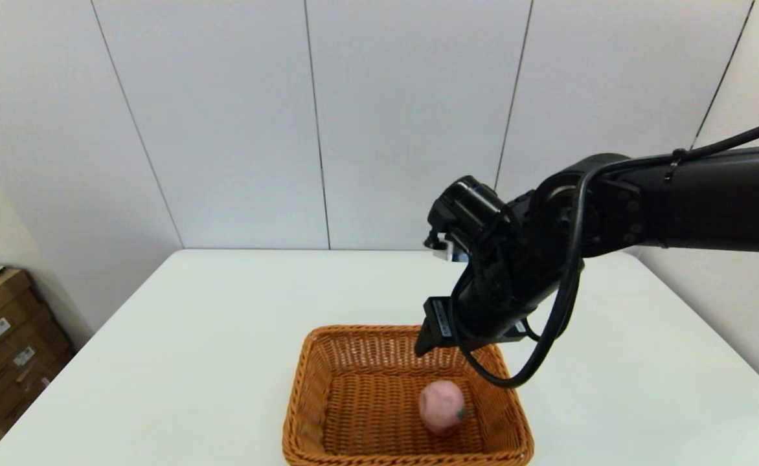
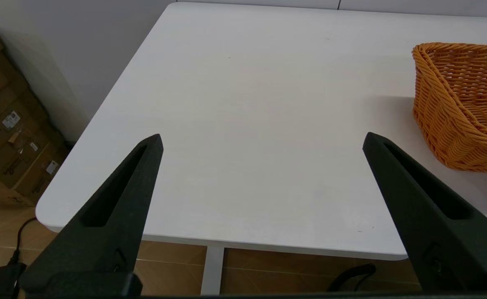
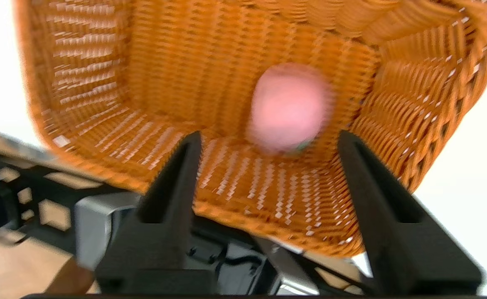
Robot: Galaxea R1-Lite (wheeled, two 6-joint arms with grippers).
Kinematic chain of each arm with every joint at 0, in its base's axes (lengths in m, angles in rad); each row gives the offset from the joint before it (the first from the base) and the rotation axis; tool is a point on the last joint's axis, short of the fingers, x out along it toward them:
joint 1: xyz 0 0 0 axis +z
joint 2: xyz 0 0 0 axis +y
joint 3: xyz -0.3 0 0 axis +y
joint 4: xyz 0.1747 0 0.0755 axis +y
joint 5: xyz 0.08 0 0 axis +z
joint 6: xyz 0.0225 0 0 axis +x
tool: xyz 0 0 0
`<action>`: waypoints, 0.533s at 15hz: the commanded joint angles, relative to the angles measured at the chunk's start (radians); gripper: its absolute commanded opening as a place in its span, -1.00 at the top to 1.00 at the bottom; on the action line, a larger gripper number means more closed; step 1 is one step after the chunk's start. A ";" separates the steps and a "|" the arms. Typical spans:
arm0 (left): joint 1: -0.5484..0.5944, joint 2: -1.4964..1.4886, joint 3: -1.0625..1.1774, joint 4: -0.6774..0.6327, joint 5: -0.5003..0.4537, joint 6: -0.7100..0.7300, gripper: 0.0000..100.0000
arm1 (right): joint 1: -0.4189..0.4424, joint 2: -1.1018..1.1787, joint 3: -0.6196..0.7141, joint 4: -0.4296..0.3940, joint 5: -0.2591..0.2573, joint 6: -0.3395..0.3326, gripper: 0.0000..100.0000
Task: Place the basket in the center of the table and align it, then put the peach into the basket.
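Basket (image 1: pixel 353 395): orange-brown wicker, tight horizontal weave on walls and floor, with a braided rim of the same colour. Peach (image 1: pixel 441 406): matte pink with a small dark green mark on one side. Desk (image 1: pixel 224 310): plain white, no pattern. Right hand (image 3: pixel 268 139) and left hand (image 2: pixel 262 141): solid matte black fingers. Wall panels behind the desk: pale grey-white, divided by thin dark seams. Cardboard boxes (image 1: pixel 0 336): brown with white labels.

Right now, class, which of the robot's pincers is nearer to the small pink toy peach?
Right. The right pincer hangs open above the peach in the wicker basket; the left pincer is open beside the basket.
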 commanded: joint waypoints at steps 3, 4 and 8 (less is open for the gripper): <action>0.000 0.000 0.000 0.002 0.001 -0.001 -1.00 | -0.387 -0.076 0.008 0.049 0.120 -0.115 -1.00; 0.000 0.000 0.000 0.002 0.001 -0.001 -1.00 | -0.460 -0.076 0.010 0.064 0.145 -0.143 -1.00; 0.000 0.000 0.000 0.002 0.001 -0.001 -1.00 | -0.735 -0.073 0.021 0.061 0.220 -0.190 -1.00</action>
